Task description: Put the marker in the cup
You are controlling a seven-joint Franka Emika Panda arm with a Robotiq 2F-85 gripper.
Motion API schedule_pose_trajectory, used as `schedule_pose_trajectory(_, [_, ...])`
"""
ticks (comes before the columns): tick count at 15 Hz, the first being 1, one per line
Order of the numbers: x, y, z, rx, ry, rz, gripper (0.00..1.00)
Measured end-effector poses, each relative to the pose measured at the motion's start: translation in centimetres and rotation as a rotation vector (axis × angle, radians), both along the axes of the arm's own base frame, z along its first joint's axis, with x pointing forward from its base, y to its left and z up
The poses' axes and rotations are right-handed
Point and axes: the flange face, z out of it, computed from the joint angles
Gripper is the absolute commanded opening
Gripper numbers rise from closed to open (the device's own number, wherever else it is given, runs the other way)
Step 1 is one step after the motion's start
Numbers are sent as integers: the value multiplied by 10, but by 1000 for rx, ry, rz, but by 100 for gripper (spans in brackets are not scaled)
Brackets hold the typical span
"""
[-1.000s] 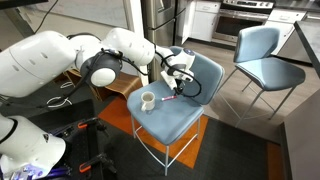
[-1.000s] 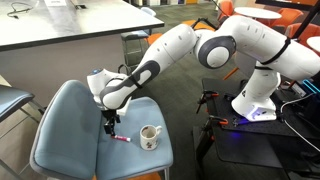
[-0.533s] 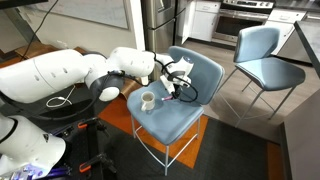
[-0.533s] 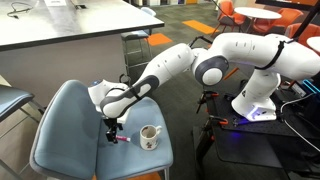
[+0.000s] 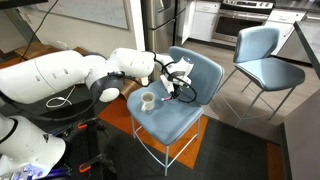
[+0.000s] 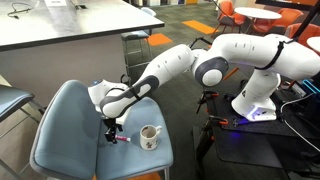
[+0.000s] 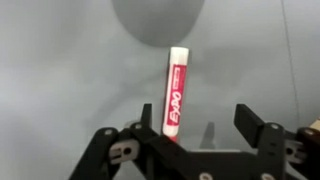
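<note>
The reddish-pink marker with a whitish end lies flat on the blue-grey chair seat. It also shows in an exterior view. The white cup stands upright on the seat beside it, and it shows in both exterior views. My gripper is open and over the seat. The marker's near end lies below the fingers, closer to one of them, and does not touch them. The gripper also shows in both exterior views.
The chair's backrest rises right behind the gripper. A second blue chair stands further back. A counter is beyond the chair. The robot's base and cables are off to the side.
Over the last second the gripper has come down towards the seat and is now above the marker. Since half a second ago nothing has visibly moved.
</note>
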Motion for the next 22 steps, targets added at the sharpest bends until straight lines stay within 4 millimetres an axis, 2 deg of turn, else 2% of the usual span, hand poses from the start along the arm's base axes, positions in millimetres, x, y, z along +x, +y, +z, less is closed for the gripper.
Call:
schedule_pose_trajectory(4, [0,-5,-2,-13,7,-30,63])
schedule_pose_trajectory(5, [1,-9,-2,-18,6,-34,54])
schedule_pose_trajectory(8, [6,-26,1,-27,-5,-55,46])
schedule_pose_trajectory(9, [7,-31,1,-27,-5,-60,51])
schedule_pose_trajectory(10, [7,-33,1,-27,-4,-63,52])
schedule_pose_trajectory(11, [7,-33,1,-27,-4,-64,60])
schedule_pose_trajectory(12, [7,-33,1,-27,-3,-63,77])
schedule_pose_trajectory(13, [6,-30,0,-26,-1,-60,77])
schedule_pose_trajectory(14, [5,-26,-1,-25,0,-54,59])
schedule_pose_trajectory(16, [3,-16,0,-22,-2,-36,74])
schedule_pose_trajectory(17, [3,-14,0,-22,-2,-32,78])
schedule_pose_trajectory(20, [3,-16,0,-23,-2,-34,78])
schedule_pose_trajectory(21, [4,-16,0,-23,-2,-34,94])
schedule_pose_trajectory(22, [3,-16,0,-23,-2,-34,96])
